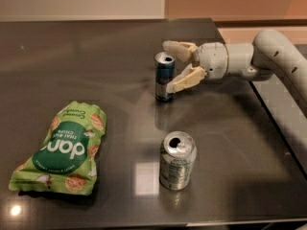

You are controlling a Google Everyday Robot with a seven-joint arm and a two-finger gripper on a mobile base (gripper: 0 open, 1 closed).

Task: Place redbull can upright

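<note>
The redbull can, slim, blue and silver with a silver top, stands upright on the dark table near the middle back. My gripper reaches in from the right at the can's height. It is open: one finger lies behind the can's top and the other finger stands in front of the can's right side. The can stands on its own between the spread fingers.
A wider silver-green soda can stands upright in front of the redbull can. A green chips bag lies flat at the front left. The table's right edge runs under my arm.
</note>
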